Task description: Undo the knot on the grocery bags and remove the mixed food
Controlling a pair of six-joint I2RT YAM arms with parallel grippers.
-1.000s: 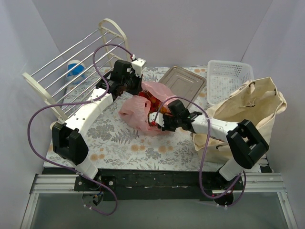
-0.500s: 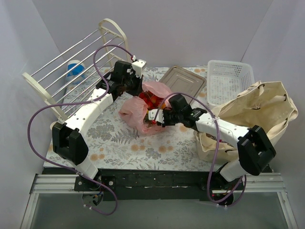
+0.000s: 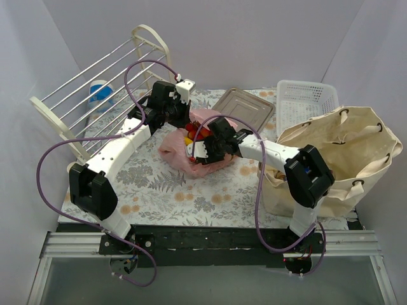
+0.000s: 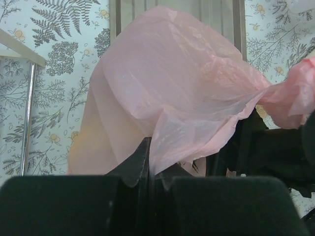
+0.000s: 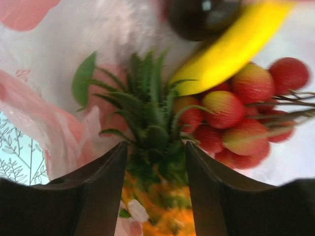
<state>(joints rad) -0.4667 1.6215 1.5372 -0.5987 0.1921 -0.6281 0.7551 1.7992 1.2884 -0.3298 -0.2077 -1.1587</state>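
Note:
My left gripper (image 3: 180,118) (image 4: 150,158) is shut on an edge of the thin pink bag (image 3: 173,146) (image 4: 172,88) and holds it up. My right gripper (image 3: 198,150) (image 5: 155,145) reaches into the bag's mouth, open, one finger on each side of a small pineapple (image 5: 160,206) just below its green crown. In the right wrist view a yellow banana (image 5: 231,46) lies above the pineapple, with a bunch of small red fruits (image 5: 236,115) at the right. The beige canvas tote (image 3: 331,159) stands at the right, its mouth upward.
A metal tray (image 3: 245,107) lies behind the pink bag, and a white slotted basket (image 3: 305,107) stands behind the tote. A wire rack (image 3: 95,86) leans at the back left with a blue-and-white tub (image 3: 100,95) behind it. Purple cables loop over both arms.
The right arm has swung left and forward into the pink bag's mouth, and its jaws have opened. The tote now stands more upright. The left gripper has kept its hold.

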